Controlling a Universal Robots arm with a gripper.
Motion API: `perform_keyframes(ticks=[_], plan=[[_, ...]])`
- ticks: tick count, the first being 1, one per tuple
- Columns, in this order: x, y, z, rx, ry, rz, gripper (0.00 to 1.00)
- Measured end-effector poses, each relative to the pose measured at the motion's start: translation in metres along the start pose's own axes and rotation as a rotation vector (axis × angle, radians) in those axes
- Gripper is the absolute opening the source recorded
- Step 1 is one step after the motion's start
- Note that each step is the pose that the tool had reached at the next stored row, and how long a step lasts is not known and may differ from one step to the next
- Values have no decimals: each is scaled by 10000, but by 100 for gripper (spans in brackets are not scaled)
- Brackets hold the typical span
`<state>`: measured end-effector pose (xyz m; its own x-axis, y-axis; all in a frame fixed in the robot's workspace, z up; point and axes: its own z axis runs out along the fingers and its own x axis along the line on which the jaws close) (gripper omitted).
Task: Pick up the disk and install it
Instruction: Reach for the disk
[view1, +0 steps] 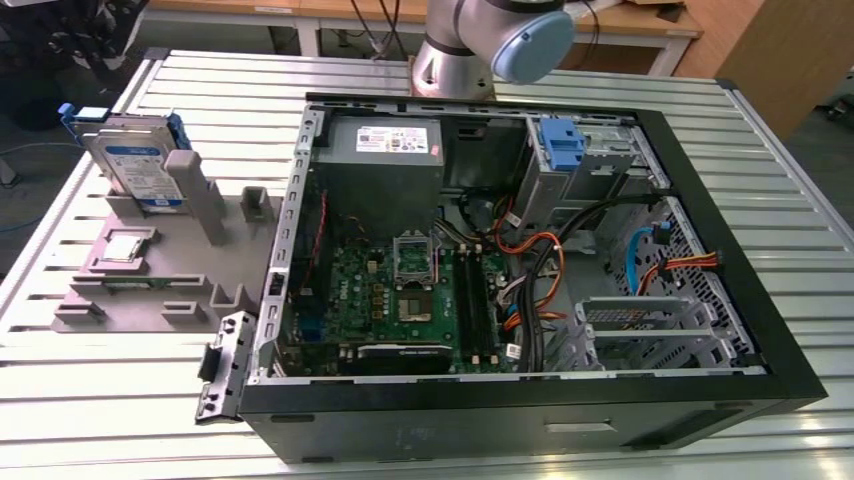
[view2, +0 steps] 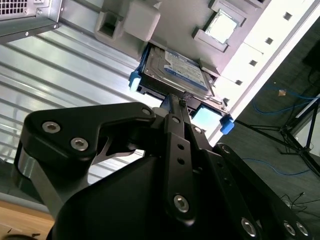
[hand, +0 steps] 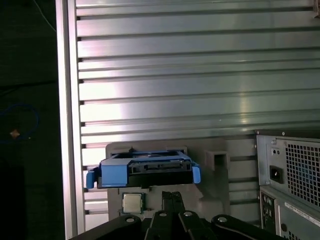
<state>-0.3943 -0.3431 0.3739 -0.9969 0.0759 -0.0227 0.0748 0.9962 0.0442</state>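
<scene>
My end effector (view2: 175, 98) is pressed together, gripping nothing, near the flat silver hard disk w/ blue rails (view1: 140, 165). Disk stands upright in grey plastic holder (view1: 147, 290) by desk (view1: 134, 400) edge; small square silver chip (view1: 123, 248) in holder's recess.

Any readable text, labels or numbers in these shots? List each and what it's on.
No text can be quoted; all print is too small or blurred.
Label on the flat silver hard drive with blue plastic rails: white-and-blue, print unreadable.
Sticker on the grey metal power supply box: white, too small to read.
Green motherboard: markings too small to read.
Sticker on the back of the grey computer case: blurred.
</scene>
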Motion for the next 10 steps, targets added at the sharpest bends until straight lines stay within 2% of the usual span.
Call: perform_keyframes(ticks=[1,2,3,5,10], plan=[[18,0,2,0,0,0,10],[149,1,17,0,4,-1,10],[240,-5,22,0,4,-1,10],[303,-10,26,0,3,-1,10],[380,-15,30,0,4,-1,10]])
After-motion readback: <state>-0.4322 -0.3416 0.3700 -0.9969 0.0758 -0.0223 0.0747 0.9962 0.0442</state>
